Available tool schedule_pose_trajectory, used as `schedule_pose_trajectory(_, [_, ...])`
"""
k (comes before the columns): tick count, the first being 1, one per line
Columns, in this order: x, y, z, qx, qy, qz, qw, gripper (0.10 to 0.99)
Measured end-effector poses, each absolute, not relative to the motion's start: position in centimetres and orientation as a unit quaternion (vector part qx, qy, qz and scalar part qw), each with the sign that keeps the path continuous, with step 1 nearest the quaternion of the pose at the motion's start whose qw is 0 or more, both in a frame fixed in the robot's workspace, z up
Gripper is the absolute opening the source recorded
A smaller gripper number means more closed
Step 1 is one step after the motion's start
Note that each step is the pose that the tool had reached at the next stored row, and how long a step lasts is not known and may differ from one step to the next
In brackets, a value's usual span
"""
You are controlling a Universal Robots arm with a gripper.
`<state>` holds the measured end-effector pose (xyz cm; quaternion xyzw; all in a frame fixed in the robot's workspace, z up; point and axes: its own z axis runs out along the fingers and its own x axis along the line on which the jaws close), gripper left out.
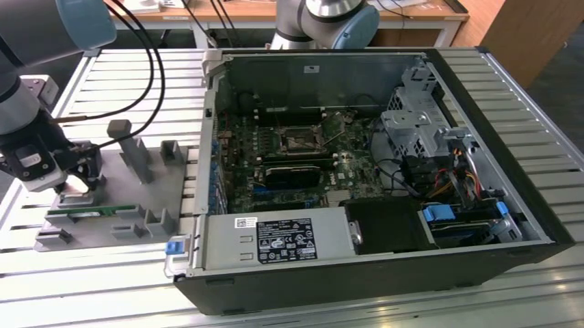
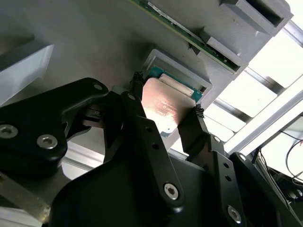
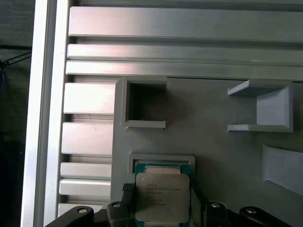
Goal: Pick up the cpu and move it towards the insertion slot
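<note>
Slatted metal forms the counter (image 1: 520, 82), which carries a grey tray (image 1: 100, 229) at the exterior view's left and an open computer case (image 1: 515, 164) to its right. The end effector (image 1: 81, 179) hangs low over the tray. In both wrist views its fingers (image 2: 198, 113) (image 3: 127, 189) sit against opposite edges of the cpu (image 2: 165, 106) (image 3: 162, 198), so it appears clamped on the chip, which lies at its square recess and looks slightly tipped out of it. The step in hand is the pick-up. The insertion slot (image 1: 299, 141) lies well apart, on the green board inside the case. Carrying the chip there would call for a firm, level hold and clearance over the case's near wall.
</note>
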<state>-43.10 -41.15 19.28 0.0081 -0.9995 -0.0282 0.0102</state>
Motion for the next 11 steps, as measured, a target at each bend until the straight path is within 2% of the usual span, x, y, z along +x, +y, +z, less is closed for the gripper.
schedule_pose_trajectory(11, [-43.11, -41.15, 19.62, 0.008, -1.0, -0.028, 0.01, 0.545])
